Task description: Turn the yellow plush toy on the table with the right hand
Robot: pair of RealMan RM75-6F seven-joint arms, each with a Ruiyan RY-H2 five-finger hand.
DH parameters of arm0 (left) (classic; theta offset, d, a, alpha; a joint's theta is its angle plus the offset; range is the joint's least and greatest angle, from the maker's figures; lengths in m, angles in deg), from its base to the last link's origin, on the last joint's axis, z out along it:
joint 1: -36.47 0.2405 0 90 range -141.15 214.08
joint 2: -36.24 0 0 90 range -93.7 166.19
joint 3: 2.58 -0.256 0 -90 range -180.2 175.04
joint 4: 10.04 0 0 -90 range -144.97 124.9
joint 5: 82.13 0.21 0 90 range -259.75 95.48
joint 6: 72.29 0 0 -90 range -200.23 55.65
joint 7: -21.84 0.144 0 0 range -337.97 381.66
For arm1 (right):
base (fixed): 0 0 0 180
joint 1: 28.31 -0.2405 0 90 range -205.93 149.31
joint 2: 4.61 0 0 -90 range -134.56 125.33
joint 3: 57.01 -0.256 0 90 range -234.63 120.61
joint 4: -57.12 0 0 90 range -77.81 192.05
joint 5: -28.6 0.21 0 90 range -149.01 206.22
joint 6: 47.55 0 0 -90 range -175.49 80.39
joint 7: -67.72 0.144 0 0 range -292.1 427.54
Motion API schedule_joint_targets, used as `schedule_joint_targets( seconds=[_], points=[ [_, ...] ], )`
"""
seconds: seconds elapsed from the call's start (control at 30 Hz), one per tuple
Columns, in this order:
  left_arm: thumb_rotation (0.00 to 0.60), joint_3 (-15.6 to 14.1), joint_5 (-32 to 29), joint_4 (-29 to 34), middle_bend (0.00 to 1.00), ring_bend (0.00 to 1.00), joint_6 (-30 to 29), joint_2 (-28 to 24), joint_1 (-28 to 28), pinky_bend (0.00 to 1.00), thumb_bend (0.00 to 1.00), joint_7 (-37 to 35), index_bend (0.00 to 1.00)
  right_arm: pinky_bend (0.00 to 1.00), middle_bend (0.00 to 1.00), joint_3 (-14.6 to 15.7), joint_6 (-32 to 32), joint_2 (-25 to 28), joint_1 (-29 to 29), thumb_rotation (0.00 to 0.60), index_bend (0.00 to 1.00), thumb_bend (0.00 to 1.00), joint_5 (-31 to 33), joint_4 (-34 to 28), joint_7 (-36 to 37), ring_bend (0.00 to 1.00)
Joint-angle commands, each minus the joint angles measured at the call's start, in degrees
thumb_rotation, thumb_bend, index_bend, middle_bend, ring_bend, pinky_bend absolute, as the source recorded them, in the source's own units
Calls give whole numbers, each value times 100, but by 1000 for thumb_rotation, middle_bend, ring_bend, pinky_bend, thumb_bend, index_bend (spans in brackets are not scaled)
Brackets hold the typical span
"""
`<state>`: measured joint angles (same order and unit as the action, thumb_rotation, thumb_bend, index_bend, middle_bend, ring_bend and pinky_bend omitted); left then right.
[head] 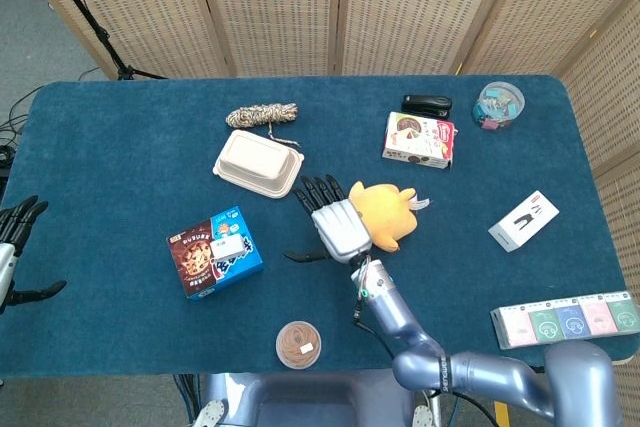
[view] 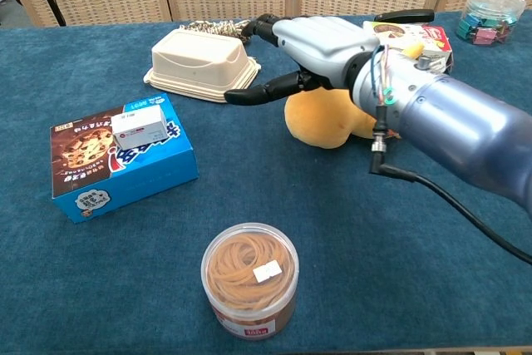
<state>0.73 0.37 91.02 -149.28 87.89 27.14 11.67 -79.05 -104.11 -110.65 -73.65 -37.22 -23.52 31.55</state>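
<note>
One right hand point(head: 340, 227) hovers over the yellow plush toy point(head: 385, 215), fingers point(view: 258, 94) spread, gripping nothing; reach step. Next, close behind them and rotate.

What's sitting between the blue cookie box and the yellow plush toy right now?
In the head view only the right hand, spread over the left end of the yellow plush toy; bare blue cloth runs from it to the blue cookie box.
</note>
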Motion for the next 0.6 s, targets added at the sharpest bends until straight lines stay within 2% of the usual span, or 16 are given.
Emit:
schedule_joint_targets(
  seconds=[0.03,0.23,0.6],
  points=[
    [600,-6,-20,-9,0,0,14,-29,6,0,0,-72,0,0,0,-73,46,-204,-188,100,0,0,153,335,85,0],
    [600,39,-184,-83,0,0,75,-63,1,0,0,-201,0,0,0,-88,140,-416,-409,102,0,0,281,749,402,0],
    [600,41,-277,-150,0,0,143,-128,19,0,0,-363,0,0,0,-137,263,-626,-822,106,0,0,482,1024,535,0]
  ],
)
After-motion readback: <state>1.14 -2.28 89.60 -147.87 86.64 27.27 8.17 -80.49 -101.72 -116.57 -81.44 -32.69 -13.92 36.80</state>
